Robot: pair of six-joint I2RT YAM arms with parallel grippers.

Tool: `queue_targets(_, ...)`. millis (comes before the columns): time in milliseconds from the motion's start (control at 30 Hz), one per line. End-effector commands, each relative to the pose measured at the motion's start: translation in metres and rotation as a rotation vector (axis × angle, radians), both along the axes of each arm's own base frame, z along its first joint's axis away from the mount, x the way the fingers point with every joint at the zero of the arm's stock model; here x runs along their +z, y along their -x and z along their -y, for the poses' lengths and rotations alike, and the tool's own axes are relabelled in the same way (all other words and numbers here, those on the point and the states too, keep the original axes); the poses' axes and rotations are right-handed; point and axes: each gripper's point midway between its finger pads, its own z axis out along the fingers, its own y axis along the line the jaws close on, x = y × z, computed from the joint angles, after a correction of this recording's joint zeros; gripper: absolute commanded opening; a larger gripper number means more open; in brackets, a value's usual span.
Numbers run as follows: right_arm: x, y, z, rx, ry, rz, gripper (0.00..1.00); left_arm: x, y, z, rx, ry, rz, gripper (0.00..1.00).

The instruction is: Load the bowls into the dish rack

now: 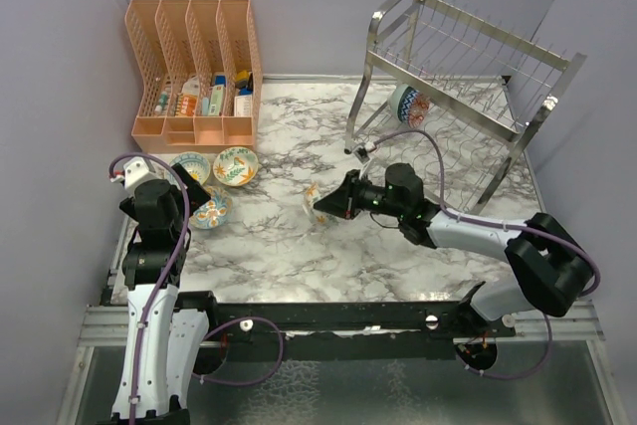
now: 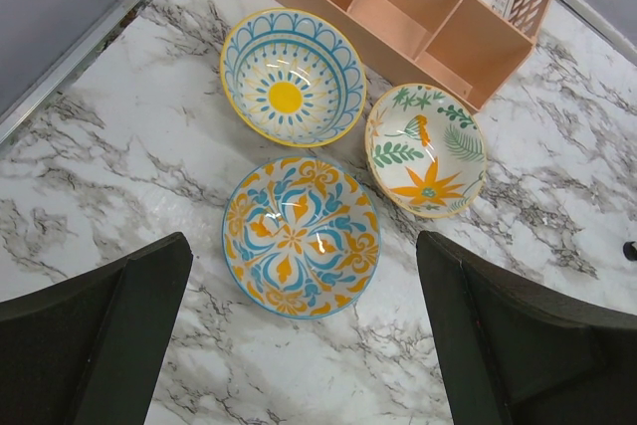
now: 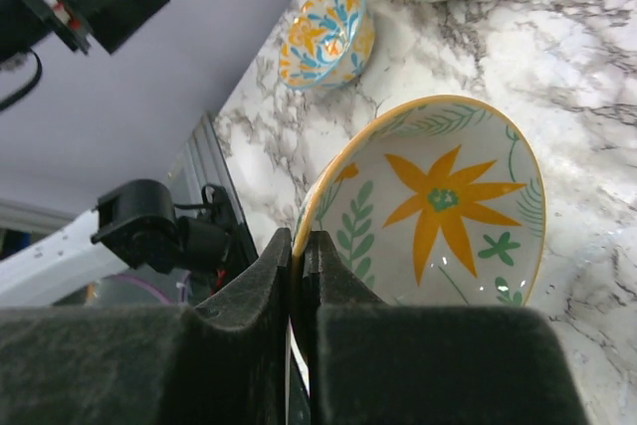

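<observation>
My right gripper is shut on the rim of a cream bowl with an orange flower and green leaves. It holds the bowl tilted just above the table's middle. My left gripper is open and empty, hovering above a blue and orange floral bowl. Beyond that bowl sit a blue and yellow sun-pattern bowl and a second cream leaf-and-flower bowl. The silver wire dish rack stands at the back right. One patterned bowl stands on edge in its lower tier.
A peach plastic slotted organizer with small items stands at the back left, right behind the three bowls. Purple walls close in the table on the left, back and right. The rack's angled legs reach down to the marble top.
</observation>
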Motion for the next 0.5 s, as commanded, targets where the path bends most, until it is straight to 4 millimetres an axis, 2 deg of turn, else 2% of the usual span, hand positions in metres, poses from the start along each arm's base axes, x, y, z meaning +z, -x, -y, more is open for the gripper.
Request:
queue_targets(0, 0.052, -0.014, 0.022, -0.053, -0.226, 0.009, 0.01, 0.008, -0.003, 0.003, -0.023, -0.001, 0.034, 0.99)
queue_targets(467, 0.082, -0.070, 0.077, -0.109, -0.431, -0.034, 0.01, 0.006, -0.003, 0.001, -0.016, -0.002, 0.028, 0.99)
